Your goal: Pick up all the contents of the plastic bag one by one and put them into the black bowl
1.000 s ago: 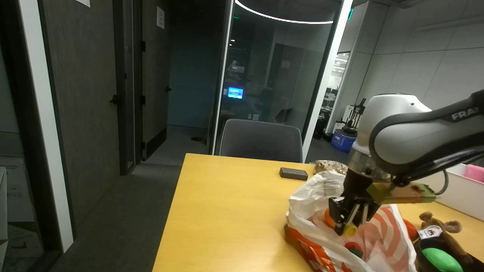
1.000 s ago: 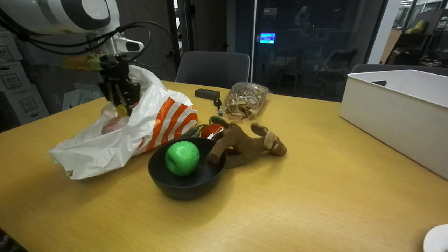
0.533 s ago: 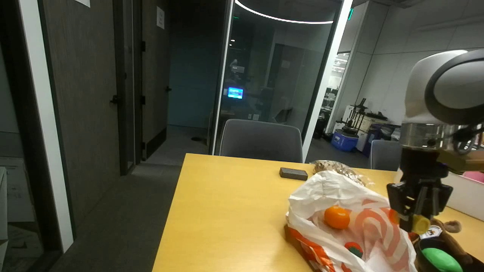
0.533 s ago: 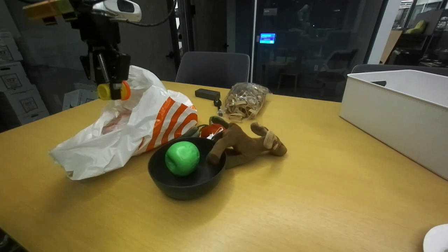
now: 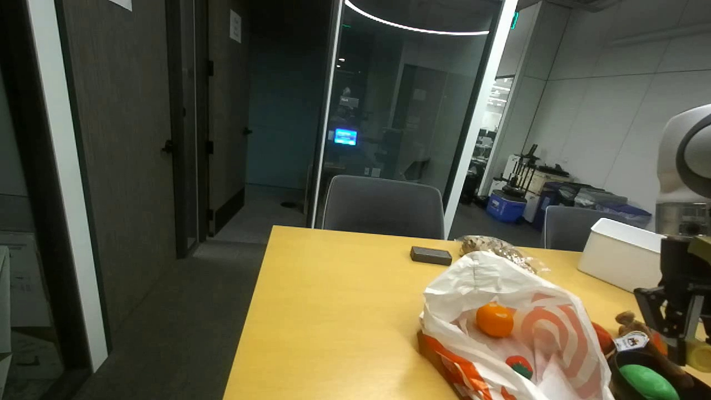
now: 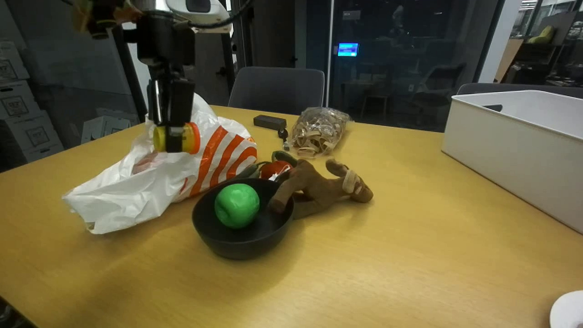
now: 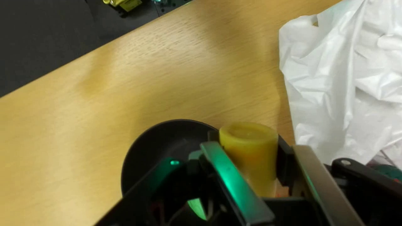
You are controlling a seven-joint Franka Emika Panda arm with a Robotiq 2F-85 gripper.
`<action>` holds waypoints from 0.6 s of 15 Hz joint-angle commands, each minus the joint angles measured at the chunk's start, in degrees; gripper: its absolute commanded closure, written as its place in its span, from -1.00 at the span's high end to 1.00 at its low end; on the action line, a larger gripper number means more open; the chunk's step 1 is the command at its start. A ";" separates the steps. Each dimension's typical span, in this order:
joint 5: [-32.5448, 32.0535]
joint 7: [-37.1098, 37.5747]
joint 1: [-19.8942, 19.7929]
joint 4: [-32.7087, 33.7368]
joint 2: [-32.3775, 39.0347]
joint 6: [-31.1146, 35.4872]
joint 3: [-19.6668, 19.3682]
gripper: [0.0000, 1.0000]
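Wrist view: nearest the lens, lower right of the frame, the gripper (image 7: 248, 144) is closed on a yellow cylinder (image 7: 251, 157), one finger on each side, the item held off the counter (image 7: 69, 125). Deeper, lower centre: the black bowl (image 7: 154, 141), partly hidden by the gripper. Plastic bag (image 7: 333, 88) along the right edge.

In an exterior view, lower centre: bowl upright, a green apple-like item (image 6: 237, 206) in it; brown plush toy (image 6: 319, 189) just beside, one limb over the rim. Bag left of the bowl in the frame, the held cylinder overlapping it.

In an exterior view, bag at lower right — an orange item (image 5: 494, 320) and a red-and-green item (image 5: 520, 366) show inside it.

Farther back, upper centre: dark block (image 6: 269, 122) near a clear bag of tan bands (image 6: 319, 132); white bin (image 6: 510, 150) at right. Beyond the counter's far edge — a grey chair (image 6: 278, 89).
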 commanded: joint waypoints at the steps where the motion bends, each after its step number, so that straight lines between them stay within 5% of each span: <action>1: 1.44 1.48 -0.81 -1.27 0.83 1.86 -0.70 -0.66; 9: -6.75 15.56 -1.87 -3.46 7.06 9.88 0.43 -0.66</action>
